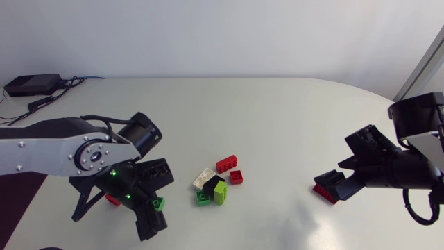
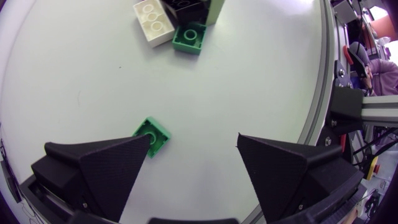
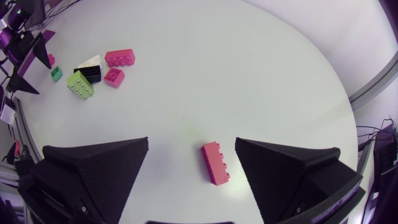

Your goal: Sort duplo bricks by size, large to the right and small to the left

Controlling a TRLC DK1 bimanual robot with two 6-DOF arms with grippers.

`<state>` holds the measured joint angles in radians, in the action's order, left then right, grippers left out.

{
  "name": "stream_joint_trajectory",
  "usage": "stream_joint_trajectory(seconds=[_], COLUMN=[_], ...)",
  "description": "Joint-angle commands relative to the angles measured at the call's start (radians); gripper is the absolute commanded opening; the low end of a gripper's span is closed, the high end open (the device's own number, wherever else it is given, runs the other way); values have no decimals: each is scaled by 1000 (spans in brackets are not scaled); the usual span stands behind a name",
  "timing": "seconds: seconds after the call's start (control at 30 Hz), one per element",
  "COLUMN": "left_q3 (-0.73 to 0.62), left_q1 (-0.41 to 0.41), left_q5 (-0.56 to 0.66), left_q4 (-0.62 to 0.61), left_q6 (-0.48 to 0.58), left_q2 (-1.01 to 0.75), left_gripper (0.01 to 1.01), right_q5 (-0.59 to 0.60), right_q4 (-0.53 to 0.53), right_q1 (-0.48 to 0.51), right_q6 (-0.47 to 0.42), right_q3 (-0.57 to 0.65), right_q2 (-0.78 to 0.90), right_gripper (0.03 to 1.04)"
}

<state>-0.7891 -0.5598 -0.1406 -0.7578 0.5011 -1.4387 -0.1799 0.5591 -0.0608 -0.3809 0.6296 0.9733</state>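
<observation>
broad black fingers of the left gripper [image 2: 194, 142] stand spread, with a small green square plastic brick [image 2: 152, 134] just beside one fingertip on the table's left. the right gripper [image 3: 191, 143] is spread too, a long red plastic brick [image 3: 214, 163] lying well below its fingers, touching neither. other mixed bricks [image 1: 216, 182] cluster mid-table.

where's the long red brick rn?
The long red brick lies on the table's right side below the right arm's open jaws, far from the brick pile at the middle.
</observation>
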Motion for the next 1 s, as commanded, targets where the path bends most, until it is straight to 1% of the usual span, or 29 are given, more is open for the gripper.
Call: stream_joint_trajectory(seconds=[0.0,0.2,0.37,0.57,0.77,0.97], left_q3=[-7,-55,-48,-35,8,54], left_q1=[-40,-69,-65,-57,-5,8], left_q5=[-16,-33,-33,-34,-34,-36], left_q4=[-9,3,41,51,52,74], left_q6=[-3,-32,-35,-33,-21,-15], left_q2=[15,-71,-132,-143,-126,-123], left_gripper=[975,975,975,975,975,975], right_q5=[-3,-1,-1,-1,-1,-3], right_q4=[16,21,21,21,15,7], right_q1=[-8,-8,-8,-8,-7,-8], right_q6=[19,16,16,16,13,16], right_q3=[-36,-48,-51,-54,-67,-74], right_q2=[-18,-31,-36,-38,-38,-38], right_gripper=[1005,1005,1005,1005,1005,1005])
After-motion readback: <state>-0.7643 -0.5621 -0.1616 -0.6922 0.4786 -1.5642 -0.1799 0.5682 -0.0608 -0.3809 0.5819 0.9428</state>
